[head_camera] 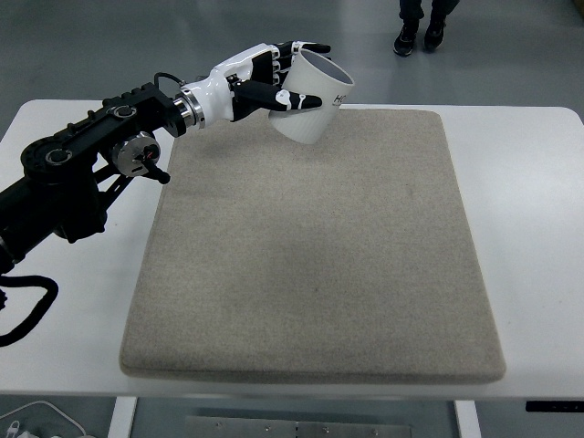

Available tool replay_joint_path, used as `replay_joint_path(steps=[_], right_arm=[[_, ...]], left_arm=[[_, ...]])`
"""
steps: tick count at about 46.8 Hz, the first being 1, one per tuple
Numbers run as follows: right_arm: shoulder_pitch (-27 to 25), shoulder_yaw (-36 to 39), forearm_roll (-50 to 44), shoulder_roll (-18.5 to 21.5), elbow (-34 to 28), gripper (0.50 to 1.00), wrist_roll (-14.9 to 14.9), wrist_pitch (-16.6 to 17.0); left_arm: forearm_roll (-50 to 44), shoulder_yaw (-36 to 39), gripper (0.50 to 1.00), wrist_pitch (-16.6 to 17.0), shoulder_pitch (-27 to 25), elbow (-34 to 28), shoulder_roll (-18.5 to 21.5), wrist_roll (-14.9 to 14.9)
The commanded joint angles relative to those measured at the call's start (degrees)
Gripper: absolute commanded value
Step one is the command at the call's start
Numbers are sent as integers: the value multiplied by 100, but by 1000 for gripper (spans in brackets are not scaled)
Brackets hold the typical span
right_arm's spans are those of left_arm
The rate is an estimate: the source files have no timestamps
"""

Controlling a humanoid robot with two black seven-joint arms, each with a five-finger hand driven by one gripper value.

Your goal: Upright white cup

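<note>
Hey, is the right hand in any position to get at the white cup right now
Probably not. No right arm shows in the head view at all. The white cup is gripped by the left hand, lifted and tilted above the far middle part of the beige mat, so the left hand already has it.

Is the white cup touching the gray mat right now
Apart. The head view shows the left robot hand holding the white cup tilted in the air, its base clear of the gray mat.

Lab: bare grey floor (511, 64), white table (529, 182).
</note>
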Motion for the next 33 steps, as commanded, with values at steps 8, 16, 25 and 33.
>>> replay_joint_path(steps=[8, 16, 25, 33], right_arm=[[0, -9, -1, 0, 0, 930, 2, 0], [0, 0, -1, 0, 0, 930, 2, 0], [0, 0, -1, 0, 0, 930, 1, 0], [0, 0, -1, 0, 0, 930, -7, 0]], left_arm=[[-103, -133, 500, 0, 468, 9, -3, -874], [-59, -133, 500, 18, 635, 9, 5, -1788], [-24, -124, 500, 62, 732, 149, 14, -2626], [-24, -45, 500, 106, 767, 378, -3, -2626]])
